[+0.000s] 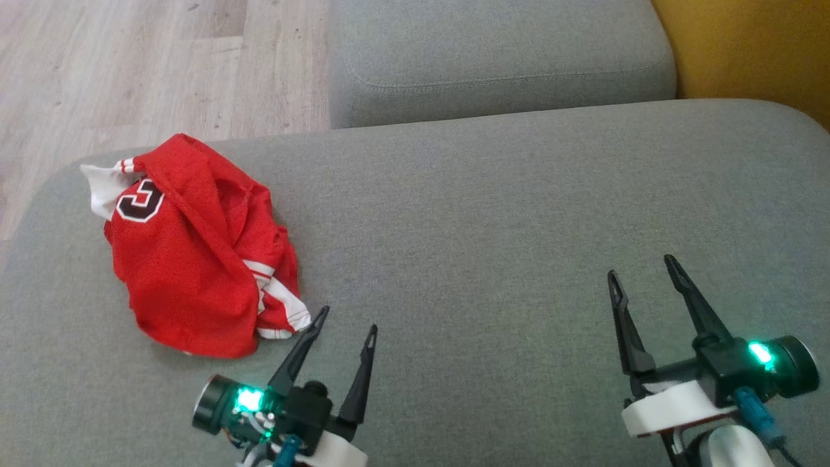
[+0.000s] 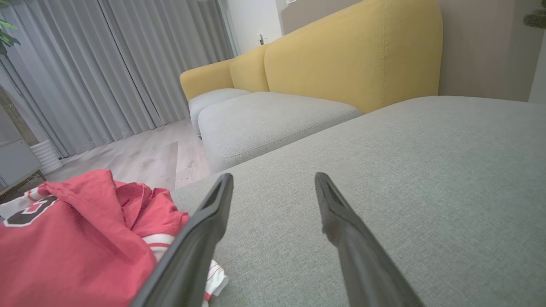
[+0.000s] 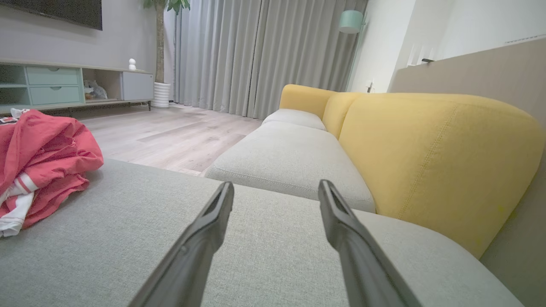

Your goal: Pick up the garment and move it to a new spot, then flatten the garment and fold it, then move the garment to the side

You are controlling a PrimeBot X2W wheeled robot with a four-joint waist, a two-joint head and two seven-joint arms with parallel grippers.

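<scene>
A crumpled red garment (image 1: 194, 259) with white trim and a dark number lies bunched at the left of the grey sofa cushion (image 1: 486, 214). My left gripper (image 1: 347, 321) stands open just right of the garment's near white hem, its left finger close to the cloth, nothing between the fingers. In the left wrist view the garment (image 2: 72, 238) lies at the lower left beside the open left gripper (image 2: 273, 181). My right gripper (image 1: 642, 269) is open over bare cushion at the lower right, far from the garment. The right wrist view shows the garment (image 3: 38, 157) at its left edge, well away from the open right gripper (image 3: 276, 187).
A second grey seat cushion (image 1: 499, 58) lies beyond the one in use. Yellow sofa backrests (image 3: 431, 157) rise at the right. Wooden floor (image 1: 149, 71) runs past the cushion's far left edge. Grey curtains (image 3: 256, 55) and a low media cabinet (image 3: 72, 85) stand across the room.
</scene>
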